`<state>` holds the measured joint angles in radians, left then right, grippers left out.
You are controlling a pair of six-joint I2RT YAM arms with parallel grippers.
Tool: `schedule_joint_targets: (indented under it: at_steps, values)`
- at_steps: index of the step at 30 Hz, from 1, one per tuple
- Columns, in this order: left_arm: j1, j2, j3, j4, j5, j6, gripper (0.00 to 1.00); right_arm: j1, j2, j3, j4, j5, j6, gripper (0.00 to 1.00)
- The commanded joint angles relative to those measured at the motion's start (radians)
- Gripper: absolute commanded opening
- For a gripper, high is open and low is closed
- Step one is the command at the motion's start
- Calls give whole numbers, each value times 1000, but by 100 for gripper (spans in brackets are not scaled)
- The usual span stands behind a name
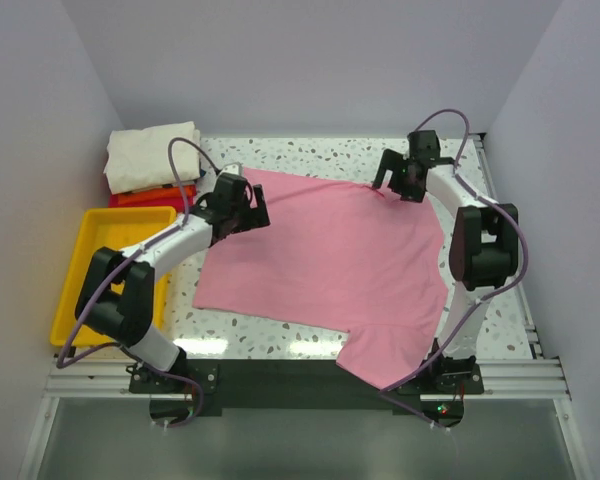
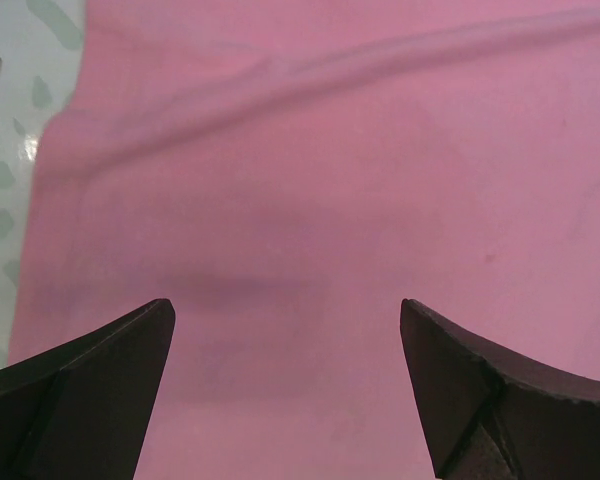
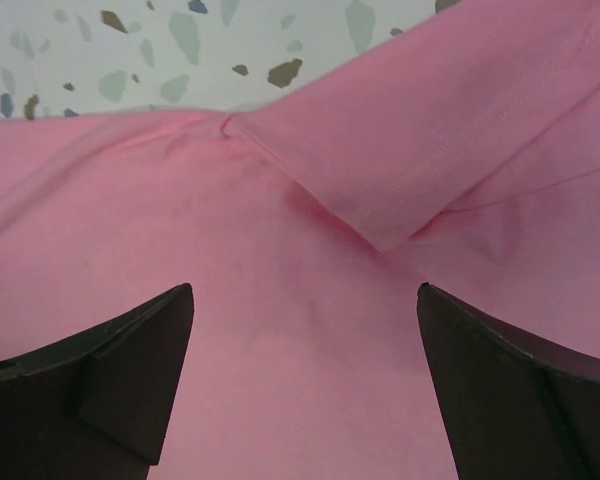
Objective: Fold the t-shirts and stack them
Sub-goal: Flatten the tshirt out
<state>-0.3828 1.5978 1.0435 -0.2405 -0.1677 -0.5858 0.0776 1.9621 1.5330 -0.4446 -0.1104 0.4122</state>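
A light pink t-shirt (image 1: 330, 255) lies spread over the speckled table, one end hanging over the near edge. My left gripper (image 1: 248, 212) hovers open over its far left corner; pink cloth (image 2: 310, 200) fills the left wrist view, nothing between the fingers. My right gripper (image 1: 398, 182) stands open over the far right corner, above a folded-over sleeve (image 3: 420, 150). At the back left lies a stack of folded t-shirts: a cream-white one (image 1: 152, 155) on top of an orange one (image 1: 145, 197) and a red one (image 1: 158, 191).
A yellow plastic tray (image 1: 72, 265) sits at the left edge beside the left arm. Bare speckled tabletop (image 1: 320, 150) shows behind the shirt and at the near left (image 1: 210, 325). Walls close in the left, back and right sides.
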Motion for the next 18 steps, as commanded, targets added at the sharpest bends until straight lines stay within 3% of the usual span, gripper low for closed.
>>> schedule_joint_targets:
  at_steps: [1, 18]
  values:
    - [-27, -73, -62, 55, -42, -32, 100, 10, 44, 42, -22, 77, 22, 95]
    - [-27, -32, -246, 130, -50, -43, 100, 24, 141, 67, 64, 84, 36, 72]
